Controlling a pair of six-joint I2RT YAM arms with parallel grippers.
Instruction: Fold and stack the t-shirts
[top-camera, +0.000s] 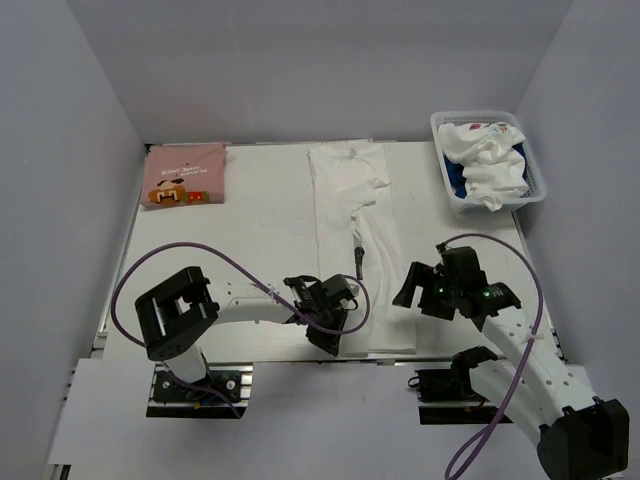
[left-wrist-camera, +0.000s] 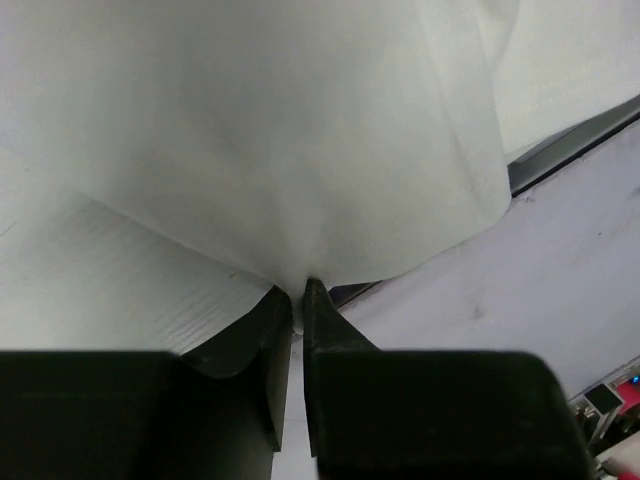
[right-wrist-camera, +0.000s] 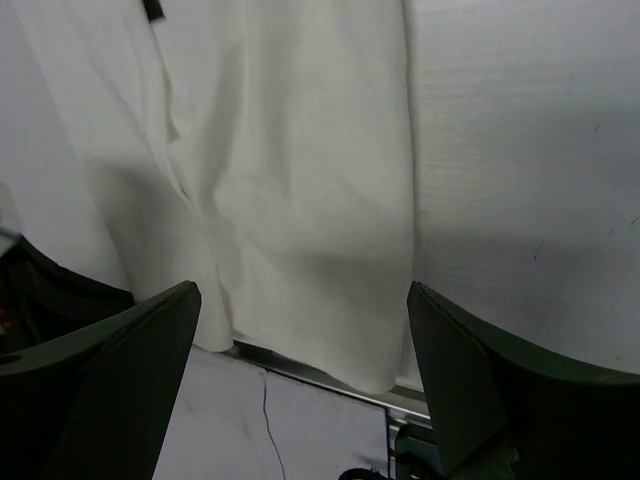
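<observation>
The large plain white t-shirt (top-camera: 360, 240) lies as a long narrow strip down the middle of the table, its near hem at the front edge. My left gripper (top-camera: 333, 333) is shut on the strip's near left corner; the left wrist view shows the cloth (left-wrist-camera: 280, 140) pinched between the fingertips of the left gripper (left-wrist-camera: 297, 292). My right gripper (top-camera: 420, 283) is open and empty, just above the near right corner of the shirt (right-wrist-camera: 300, 230); in the right wrist view the gripper (right-wrist-camera: 305, 340) has its jaws wide apart. The folded pink t-shirt (top-camera: 183, 175) lies at the back left.
A white lattice basket (top-camera: 540, 180) at the back right holds a crumpled white tee with coloured marks (top-camera: 485, 150) over a navy one (top-camera: 455, 182). A small black tag (top-camera: 358, 258) sits on the white shirt. The table's metal front edge (right-wrist-camera: 330, 365) runs just under the hem.
</observation>
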